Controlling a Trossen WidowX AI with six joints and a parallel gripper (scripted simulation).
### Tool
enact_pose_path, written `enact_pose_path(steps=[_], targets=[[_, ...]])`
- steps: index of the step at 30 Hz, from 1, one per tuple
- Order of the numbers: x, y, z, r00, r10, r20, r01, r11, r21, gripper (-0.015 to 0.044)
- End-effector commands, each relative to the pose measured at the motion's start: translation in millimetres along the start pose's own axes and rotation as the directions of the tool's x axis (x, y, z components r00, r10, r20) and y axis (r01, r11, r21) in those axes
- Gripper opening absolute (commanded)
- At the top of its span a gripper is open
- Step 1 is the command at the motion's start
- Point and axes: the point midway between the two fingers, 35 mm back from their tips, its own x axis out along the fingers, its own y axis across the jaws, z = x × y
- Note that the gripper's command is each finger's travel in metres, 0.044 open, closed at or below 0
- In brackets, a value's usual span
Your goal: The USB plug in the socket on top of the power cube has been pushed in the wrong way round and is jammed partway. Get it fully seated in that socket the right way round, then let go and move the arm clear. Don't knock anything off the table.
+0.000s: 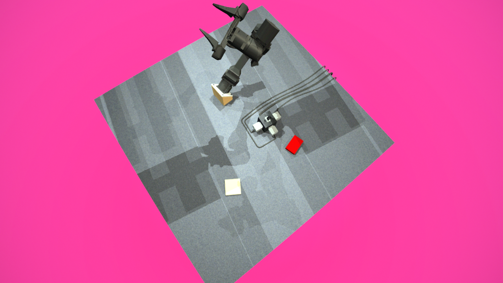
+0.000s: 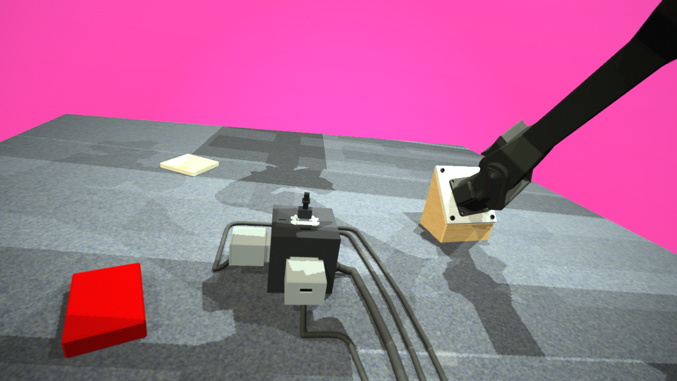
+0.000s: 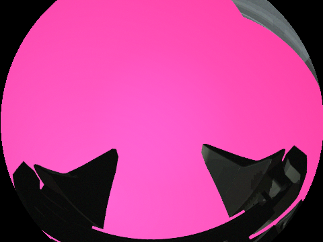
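Observation:
The dark power cube point(image 1: 262, 120) point(image 2: 302, 246) stands on the table. A small black plug point(image 2: 306, 211) stands upright in the socket on its top, with white, bracket-like parts point(image 2: 305, 220) around its foot. How deep it sits and which way round it is are too small to tell. My gripper point(image 1: 206, 16) point(image 3: 159, 146) is open and empty, its fingers wide apart. It is raised high beyond the arm's base, far from the cube, and points away from it. The gripper is outside the exterior view. The wrist view shows mostly pink background between the fingers.
Pale blocks point(image 1: 257, 126) point(image 2: 305, 284) are plugged into the cube's sides, with grey cables point(image 1: 259, 146) point(image 2: 378, 293) running round it to the table edge. A red block point(image 1: 294, 144) point(image 2: 106, 298) and a cream tile point(image 1: 232, 186) point(image 2: 189, 163) lie nearby. The arm's wooden base point(image 1: 220, 97) point(image 2: 466, 232) stands beyond.

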Motion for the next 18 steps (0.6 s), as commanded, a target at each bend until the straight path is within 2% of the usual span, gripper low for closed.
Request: enact_pose_path(steps=[1,3,5,8,13,18], targets=[[-1.7,-3.2,-2.7,1.000,-0.011,-0.018,0.011,1.000,-0.020,0.0426],[-18.0,-30.1,-21.8,0.983,-0.110,-0.149,0.082,0.980,-0.184,0.0440],[-47.9,-71.1,-40.6,0.914,-0.279,-0.294,0.142,0.900,-0.413,0.0440],[-73.8,-101.3,-47.3,0.836,-0.412,-0.362,0.155,0.811,-0.565,0.0440],[-132.7,-153.8,-42.3,0.635,-0.660,-0.400,0.084,0.574,-0.815,0.0440],[-189.8,-195.1,-18.5,0.417,-0.850,-0.323,-0.030,0.342,-0.939,0.0440]])
